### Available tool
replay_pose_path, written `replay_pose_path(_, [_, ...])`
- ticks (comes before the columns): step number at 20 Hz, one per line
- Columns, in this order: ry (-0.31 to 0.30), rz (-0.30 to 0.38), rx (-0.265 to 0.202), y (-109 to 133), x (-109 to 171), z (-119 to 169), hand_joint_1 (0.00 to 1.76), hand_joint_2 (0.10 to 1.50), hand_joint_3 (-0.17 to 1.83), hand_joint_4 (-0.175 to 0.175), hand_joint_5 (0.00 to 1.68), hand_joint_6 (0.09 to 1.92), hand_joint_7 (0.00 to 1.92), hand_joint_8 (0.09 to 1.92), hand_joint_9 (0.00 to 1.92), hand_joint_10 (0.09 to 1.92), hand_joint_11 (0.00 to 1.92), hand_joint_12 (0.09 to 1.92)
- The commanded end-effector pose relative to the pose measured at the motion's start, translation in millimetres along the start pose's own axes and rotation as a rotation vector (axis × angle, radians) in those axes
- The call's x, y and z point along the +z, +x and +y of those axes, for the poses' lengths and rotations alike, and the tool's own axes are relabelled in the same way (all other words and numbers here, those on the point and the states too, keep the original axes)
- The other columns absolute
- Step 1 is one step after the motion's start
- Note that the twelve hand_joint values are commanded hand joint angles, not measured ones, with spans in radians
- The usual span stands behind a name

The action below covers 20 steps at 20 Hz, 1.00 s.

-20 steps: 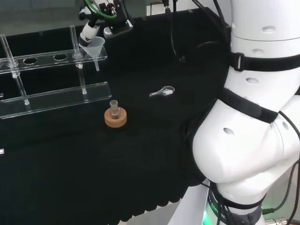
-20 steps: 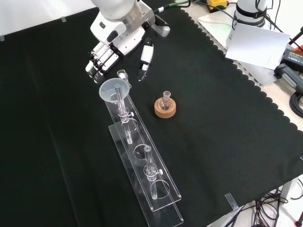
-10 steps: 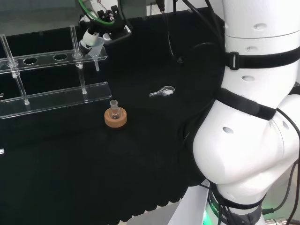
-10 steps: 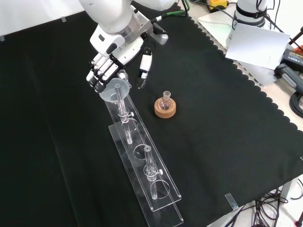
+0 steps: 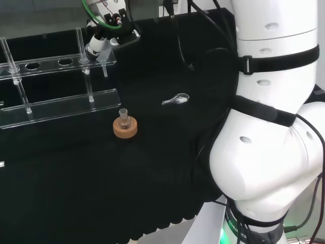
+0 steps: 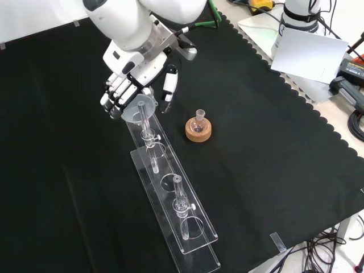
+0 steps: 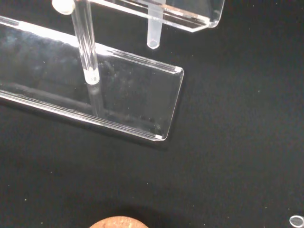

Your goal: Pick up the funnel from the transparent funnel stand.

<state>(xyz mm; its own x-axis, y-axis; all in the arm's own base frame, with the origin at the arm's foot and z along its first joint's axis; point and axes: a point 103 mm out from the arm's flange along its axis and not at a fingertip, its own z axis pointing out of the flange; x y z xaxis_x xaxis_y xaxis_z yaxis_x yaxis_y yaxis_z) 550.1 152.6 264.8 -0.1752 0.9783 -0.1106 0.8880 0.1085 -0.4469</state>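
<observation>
- Front view, far left: bare black cloth (image 6: 51, 170), nothing on it there.
- Hand (image 6: 126, 85) comes in from the top of the front view, over the upper end of the transparent funnel stand (image 6: 170, 199). Its fingers (image 6: 114, 94) are bunched at the left of the funnel's rim, its thumb (image 6: 168, 94) points down at the right. The funnel sits between them. Whether fingers or thumb touch the rim, I cannot tell; the spread looks part open, not clamped.
- Funnel (image 6: 138, 109): seated in the top hole of the stand, mouth up, stem down through the upper shelf. In the wrist view the stem's tip (image 7: 153, 33) hangs below the shelf edge, clear of the base plate (image 7: 137, 102).
- The stand runs diagonally down and to the right in the front view: two clear shelves on clear posts, more round holes farther along. A post (image 6: 149, 132) stands just below the funnel.
- Head view: hand (image 5: 99, 43) at the stand's right end (image 5: 96, 61), the funnel largely covered by it.
- Right of the stand, front view: cork ring (image 6: 199, 131) carrying a small glass flask (image 6: 199, 118), upright, near the stand but apart from it. Its edge shows in the wrist view (image 7: 114, 222).
- Head view, further right: small clear scoop-like piece (image 5: 176, 99) lying on the cloth, well apart from the stand.
- Head view, right: the arm's white links (image 5: 269, 132).
</observation>
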Motion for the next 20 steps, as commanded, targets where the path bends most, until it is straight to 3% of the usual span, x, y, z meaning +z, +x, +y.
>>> replay_pose_path(1, [0.032, 0.0, 0.008, 0, 8, 6, 0.59, 0.62, 0.0, 0.014, 0.0, 0.09, 0.0, 0.09, 0.0, 0.09, 0.0, 0.9])
replay_pose_path(7, [0.069, -0.002, 0.021, -8, 12, 10, 0.59, 0.63, 0.01, 0.009, 0.0, 0.09, 0.0, 0.09, 0.0, 0.09, 0.0, 0.91])
replay_pose_path(11, [0.065, 0.001, 0.03, -11, 9, 12, 0.57, 0.64, 0.01, -0.012, 0.0, 0.09, 0.0, 0.09, 0.0, 0.09, 0.0, 0.94])
replay_pose_path(14, [0.046, 0.008, 0.025, -11, 7, 10, 0.56, 0.65, 0.01, -0.03, 0.0, 0.09, 0.13, 0.09, 0.1, 0.09, 0.0, 1.04])
replay_pose_path(18, [0.036, 0.01, 0.02, -9, 5, 11, 0.56, 0.66, 0.01, -0.019, 0.12, 0.09, 0.27, 0.38, 0.17, 0.59, 0.0, 1.18])
replay_pose_path(20, [0.04, 0.01, 0.018, -10, 5, 11, 0.57, 0.66, 0.01, -0.013, 0.19, 0.09, 0.32, 0.47, 0.19, 0.72, 0.0, 1.2])
